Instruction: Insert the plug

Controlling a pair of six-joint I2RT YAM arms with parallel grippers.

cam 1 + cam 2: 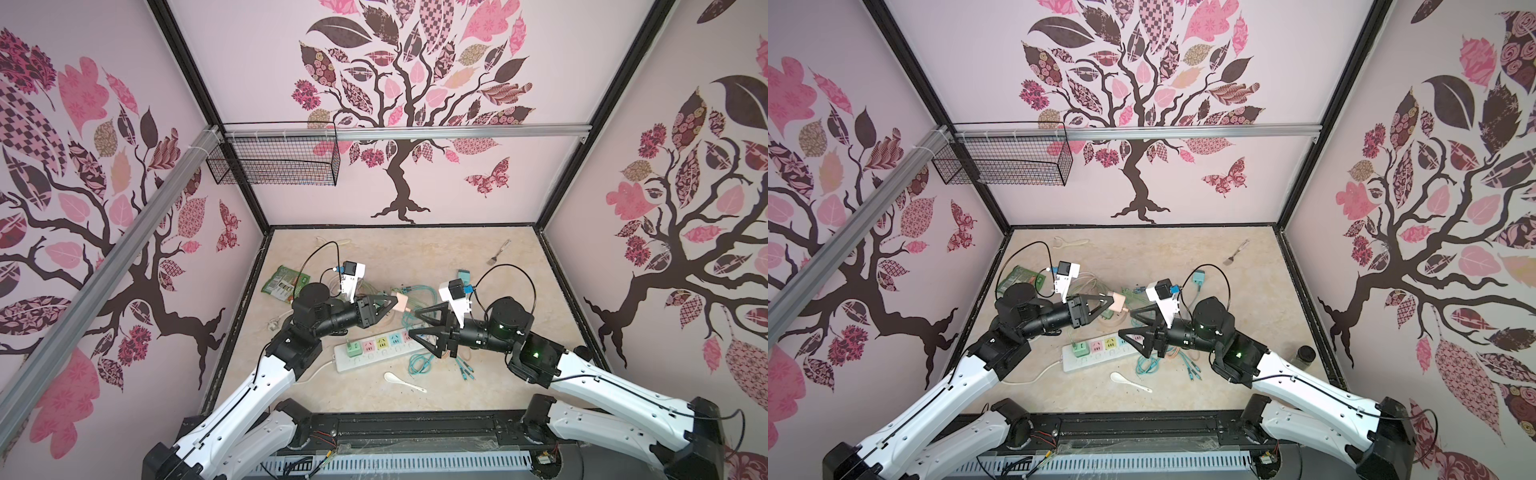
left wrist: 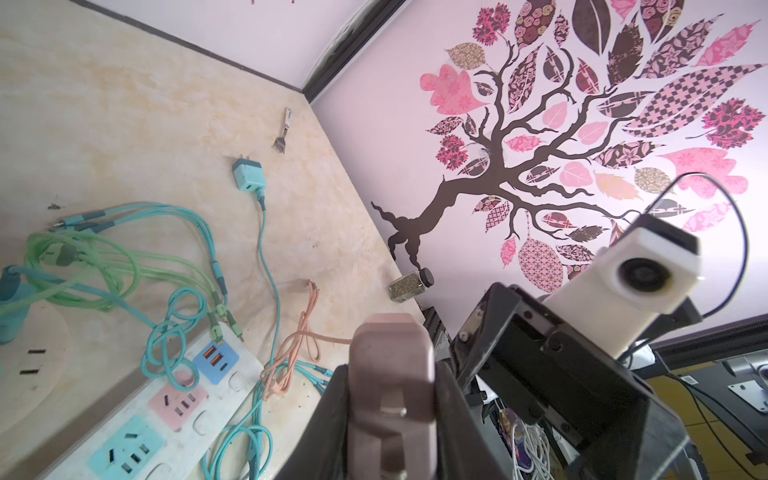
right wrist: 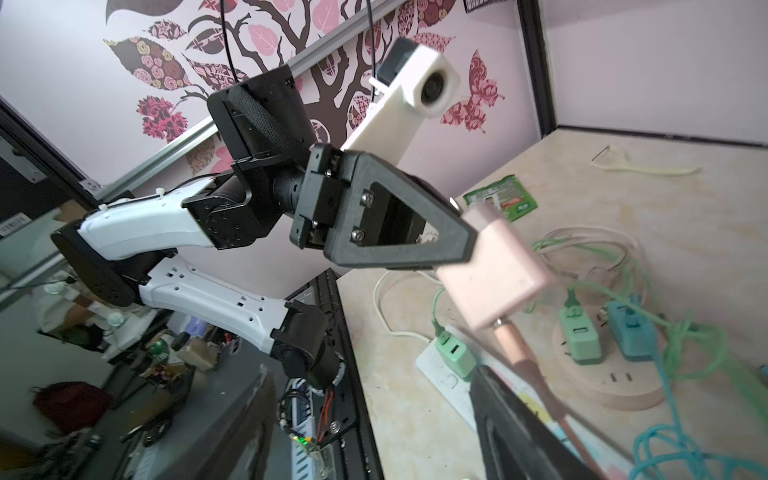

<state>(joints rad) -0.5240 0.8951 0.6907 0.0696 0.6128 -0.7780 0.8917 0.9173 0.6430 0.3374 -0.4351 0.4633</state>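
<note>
A pale pink plug [image 1: 402,301] [image 1: 1119,302] hangs in the air over the table, and my left gripper [image 1: 395,303] [image 1: 1111,303] is shut on it. In the left wrist view the plug [image 2: 390,365] fills the jaws of the left gripper [image 2: 390,399] and metal prongs show on its face. A pink cable [image 3: 523,349] runs down from the plug [image 3: 494,270]. My right gripper [image 1: 415,323] [image 1: 1127,323] [image 3: 374,436] stands open just right of the plug with nothing between its fingers. The white power strip [image 1: 353,365] [image 1: 1079,365] [image 2: 237,374] [image 3: 449,386] lies below both grippers.
A green charger [image 1: 353,347] sits in the strip's left socket. Teal, green and pink cables [image 1: 419,361] tangle around the strip. A round wooden socket base [image 3: 602,390] holds two chargers. Spoon [image 1: 399,380], fork [image 1: 500,251], green packet [image 1: 282,282], teal charger [image 1: 463,275] and jar [image 1: 1306,355] lie about.
</note>
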